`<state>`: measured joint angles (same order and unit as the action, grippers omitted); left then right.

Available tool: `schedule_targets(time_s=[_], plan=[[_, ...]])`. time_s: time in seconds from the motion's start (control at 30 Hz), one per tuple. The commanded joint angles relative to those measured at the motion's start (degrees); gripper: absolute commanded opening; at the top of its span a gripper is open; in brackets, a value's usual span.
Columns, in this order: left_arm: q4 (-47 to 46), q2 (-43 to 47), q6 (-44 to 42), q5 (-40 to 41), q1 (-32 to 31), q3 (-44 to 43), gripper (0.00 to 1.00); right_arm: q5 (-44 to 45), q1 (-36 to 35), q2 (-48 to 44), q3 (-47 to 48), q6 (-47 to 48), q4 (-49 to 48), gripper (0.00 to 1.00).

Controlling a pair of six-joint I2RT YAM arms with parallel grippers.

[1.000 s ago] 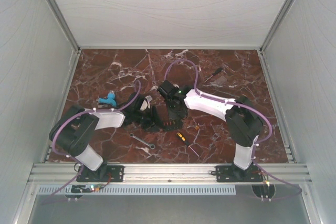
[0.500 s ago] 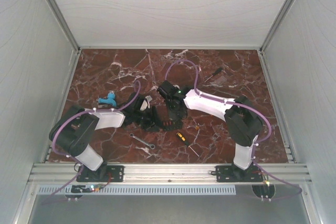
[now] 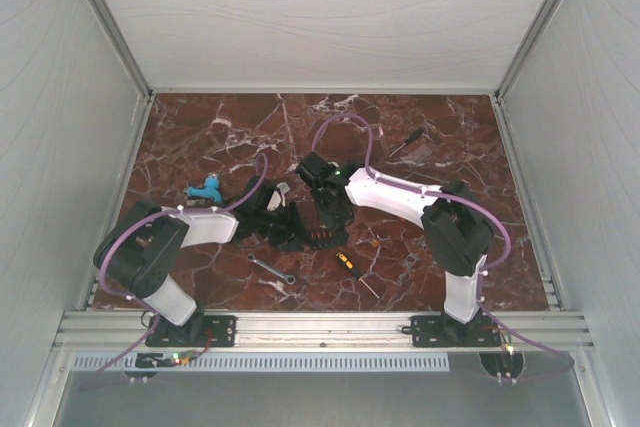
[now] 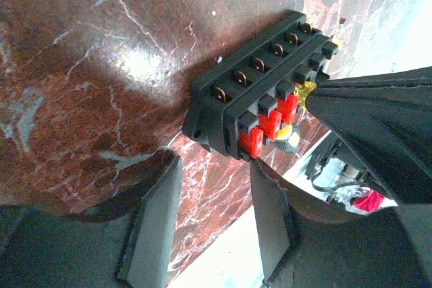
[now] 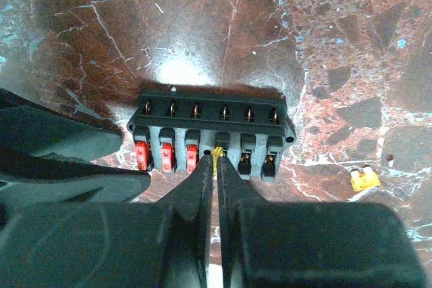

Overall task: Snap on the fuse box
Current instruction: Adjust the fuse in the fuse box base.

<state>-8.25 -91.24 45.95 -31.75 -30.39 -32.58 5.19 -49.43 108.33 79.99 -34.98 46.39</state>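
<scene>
**Right gripper pinched on a fuse at the box, left gripper standing open beside it**

We see the fuse box (image 5: 212, 118) lying flat on the marble table (image 3: 440, 137), near the middle and between the two arms, with no cover on it. Three red fuses (image 5: 165, 157) sit in the slots at one end of its near row.

The right gripper (image 5: 217, 164) comes down on that row from the near side. Its fingers are pressed together with only a thin slit between them. A small yellow fuse (image 5: 217, 154) is caught at their very tips, right at the fourth slot, next to the last red one. We cannot tell how deep the fuse sits in that slot.

The left gripper (image 4: 214, 166) has its fingers (image 4: 156, 224) set about halfway apart, with bare table showing between them and nothing held. The near end of the box lies just beyond its fingertips. Whether a tip touches the box, we cannot tell.

A loose orange fuse (image 5: 364, 179) lies on the table, apart from the box. A yellow-and-black screwdriver (image 3: 347, 264) and a silver wrench (image 3: 271, 269) lie nearer the arm bases.
</scene>
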Motion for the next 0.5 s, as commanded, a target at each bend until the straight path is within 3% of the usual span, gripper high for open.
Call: schedule_targets(time_s=[0.0, 0.37, 0.47], plan=[[-2.04, -0.83, 0.53, -0.04, 0.07, -0.21, 0.45, 0.00, -1.19, 5.62, -3.25, -0.65, 2.90, 0.00], [-1.96, -0.80, 0.54, -0.05, 0.07, -0.21, 0.45, 1.96, -0.01, -0.36, -2.76, 0.26, 1.41, 0.00], [-1.85, -0.51, 0.54, 0.06, 0.07, -0.12, 0.45, 1.50, -0.36, -1.68, -0.96, 0.83, 0.50, 0.04]])
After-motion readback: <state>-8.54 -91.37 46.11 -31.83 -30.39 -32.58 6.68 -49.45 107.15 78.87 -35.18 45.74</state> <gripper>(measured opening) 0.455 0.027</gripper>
